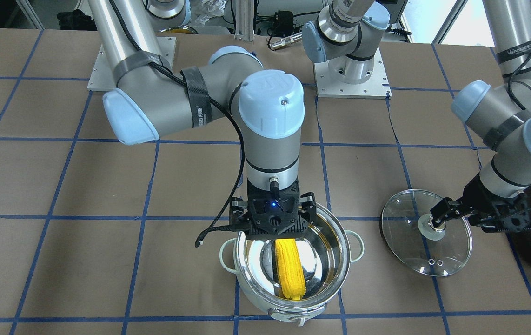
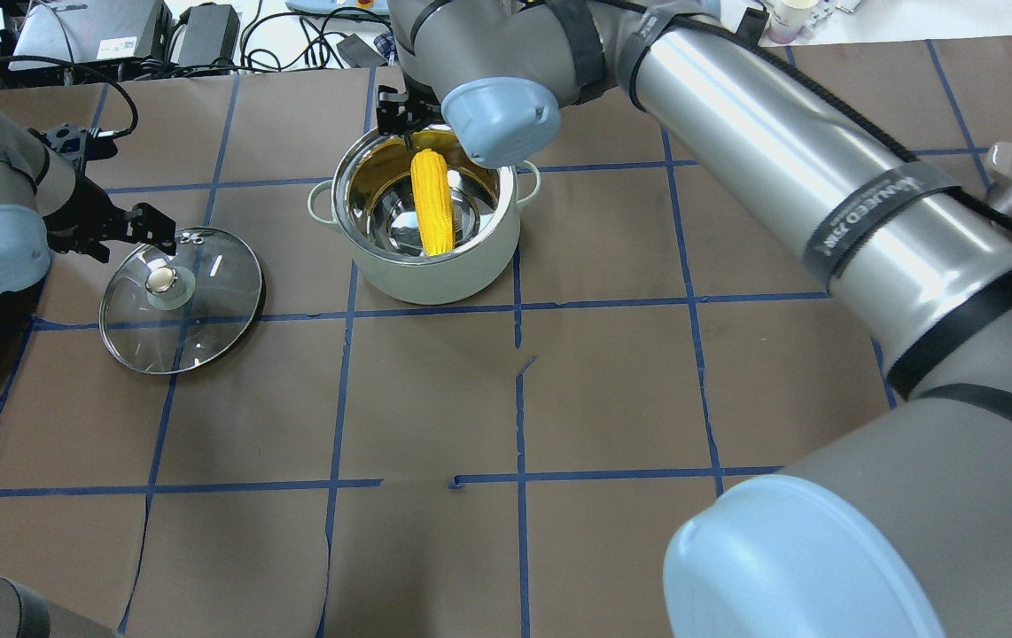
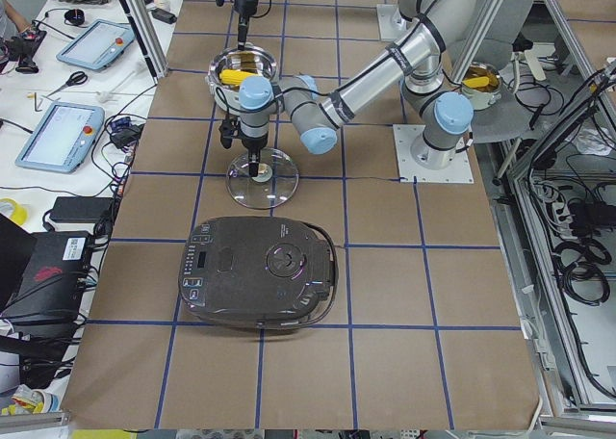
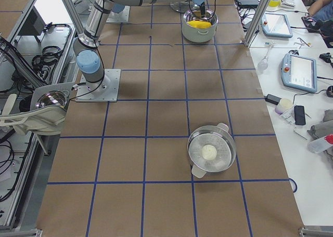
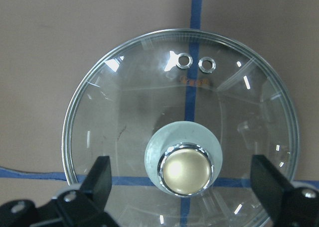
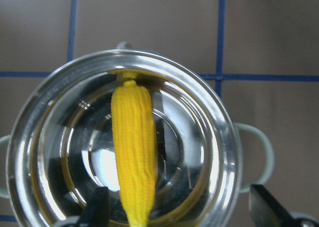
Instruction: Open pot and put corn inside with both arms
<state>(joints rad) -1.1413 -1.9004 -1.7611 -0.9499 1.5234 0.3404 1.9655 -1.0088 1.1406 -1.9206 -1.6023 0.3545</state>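
Here, the pot [image 2: 435, 282] stands open on the table [image 2: 612, 381], which is covered in brown paper marked with a blue tape grid. The pot is pale mint green outside and mirror-bright steel inside, with a small loop handle on each side. The corn [image 1: 288, 267], a bright yellow cob, is inside the pot. It stretches across the shiny interior with its blunt end against the inner wall and its tapered end pointing toward the opposite side.

The right gripper [image 6: 182, 209] hangs directly over the pot's mouth, pointing down. Its jaws are spread wide. One finger stands on each side of the cob's narrow end, and neither touches it.

The clear glass lid [image 5: 124, 112] lies flat on the table at the robot's left of the pot, apart from it. Two small vent holes sit near its rim. The left gripper [image 5: 185, 184] is above the lid's round metal knob [image 5: 185, 170]. Its jaws are spread, with clear space between each finger and the knob.

A black rounded appliance [image 3: 260, 271] sits just beyond the lid. A second steel pot [image 4: 192, 159], holding something round and white, stands far off toward the table's other end.
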